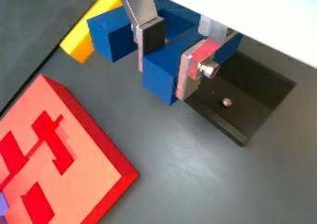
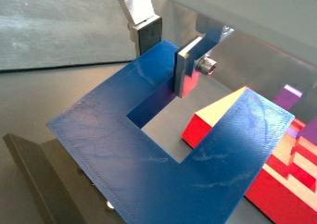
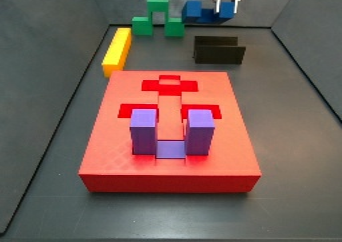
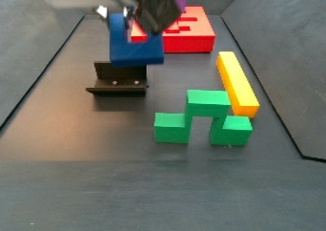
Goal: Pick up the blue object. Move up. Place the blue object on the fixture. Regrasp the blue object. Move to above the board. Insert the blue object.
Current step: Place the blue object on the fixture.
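No readable txt, labels, nos. or signs anywhere; gripper (image 1: 173,44), up over the fixture (image 1: 247,103), is unmarked too.

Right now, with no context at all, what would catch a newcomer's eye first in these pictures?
The big red board dominates the floor's middle, with a purple U-shaped block seated in its top. At the far end, the gripper has its fingers closed on the blue object, held in the air just above the dark fixture. Green blocks and a yellow bar lie nearby.
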Robot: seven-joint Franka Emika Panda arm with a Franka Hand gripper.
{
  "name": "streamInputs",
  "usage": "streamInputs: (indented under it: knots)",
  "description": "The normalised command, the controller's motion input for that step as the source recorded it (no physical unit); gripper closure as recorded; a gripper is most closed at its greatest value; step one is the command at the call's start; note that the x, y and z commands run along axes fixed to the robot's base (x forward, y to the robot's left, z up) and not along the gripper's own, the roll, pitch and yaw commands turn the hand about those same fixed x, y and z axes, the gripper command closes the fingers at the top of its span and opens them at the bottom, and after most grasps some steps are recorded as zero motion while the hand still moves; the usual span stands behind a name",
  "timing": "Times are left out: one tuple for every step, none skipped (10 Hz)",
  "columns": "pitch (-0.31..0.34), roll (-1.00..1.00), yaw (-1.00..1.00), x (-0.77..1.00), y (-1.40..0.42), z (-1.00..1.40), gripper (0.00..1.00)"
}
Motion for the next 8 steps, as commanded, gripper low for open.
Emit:
streamInputs:
  knots:
    - [0.000, -0.55, -0.21, 0.81, 0.32, -0.44, 1.00]
    - [0.000, -0.58, -0.18, 0.79, 0.31, -0.39, 1.00]
    - [0.000, -0.55, -0.12, 0.75, 0.19, -0.31, 1.00]
    - [0.034, -0.24, -0.06, 0.82, -0.05, -0.21, 1.00]
    - [0.037, -0.13, -0.04, 0.81, -0.15, -0.14, 1.00]
    - [0.000, -0.13, -0.02, 0.77, -0.12, -0.13, 1.00]
    - [0.000, 0.00, 0.00, 0.57, -0.11, -0.22, 1.00]
    - [0.000, 0.09, 0.00, 0.56, -0.08, -0.35, 1.00]
